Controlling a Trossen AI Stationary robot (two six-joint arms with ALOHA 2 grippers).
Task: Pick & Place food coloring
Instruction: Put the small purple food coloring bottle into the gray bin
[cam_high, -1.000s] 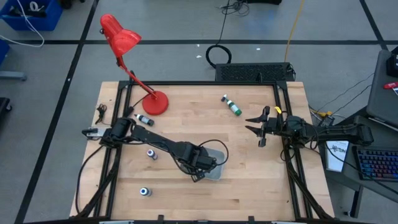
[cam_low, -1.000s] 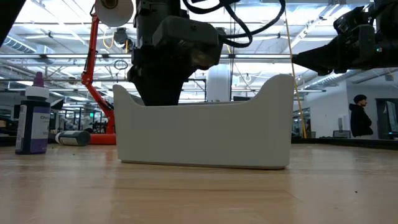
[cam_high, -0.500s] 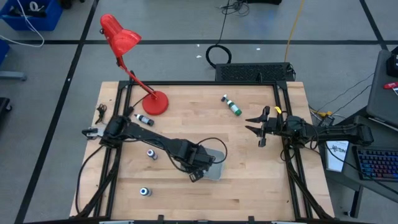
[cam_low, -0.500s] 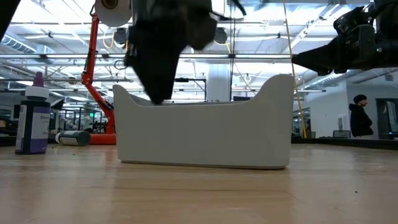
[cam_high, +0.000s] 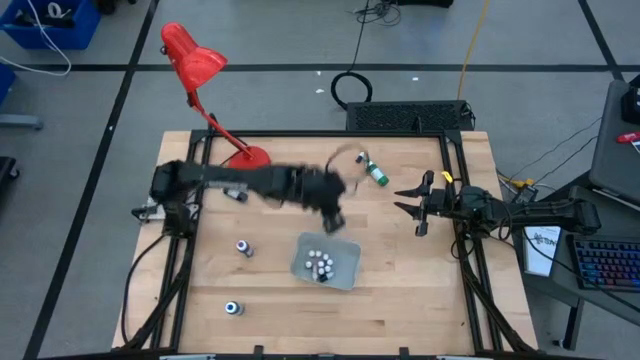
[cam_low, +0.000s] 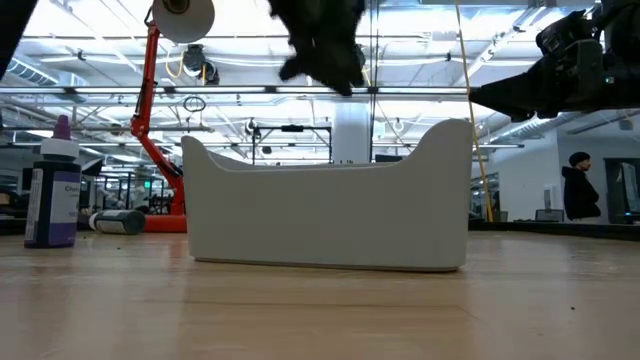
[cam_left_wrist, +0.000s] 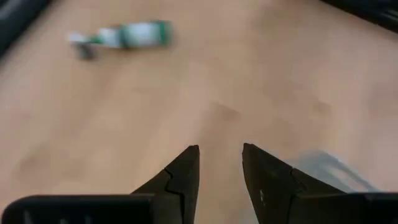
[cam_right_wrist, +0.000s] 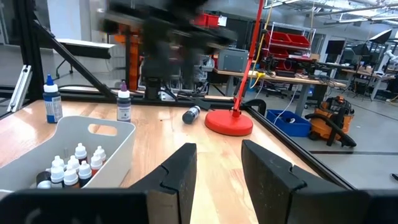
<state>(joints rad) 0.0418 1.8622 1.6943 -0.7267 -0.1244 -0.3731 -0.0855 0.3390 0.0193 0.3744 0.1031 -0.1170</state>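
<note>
The pale tray (cam_high: 345, 268) stands near the table's middle and holds several tiny white-topped food coloring vials (cam_high: 320, 266). A green bottle (cam_high: 376, 171) lies on its side near the far edge; in the left wrist view this green bottle (cam_left_wrist: 127, 35) lies ahead of the fingers. Two bottles (cam_high: 243, 247) (cam_high: 233, 308) stand left of the tray, and a dark one (cam_high: 232, 192) lies by the lamp base. My left gripper (cam_high: 336, 220) hangs blurred above the table, beyond the tray's far side; its fingers (cam_left_wrist: 221, 163) are open and empty. My right gripper (cam_high: 409, 207) waits open at the right edge.
A red desk lamp (cam_high: 195, 62) stands with its base (cam_high: 250, 165) at the far left of the table. Black frame rails (cam_high: 455, 190) run along the table's sides. Bare wood lies between the tray and the green bottle.
My left gripper has risen out of the tray and swung toward the table's far edge, toward the green bottle, tipping its fingers up from steeply down. The tray has stayed where it was, and the vials inside it now show.
</note>
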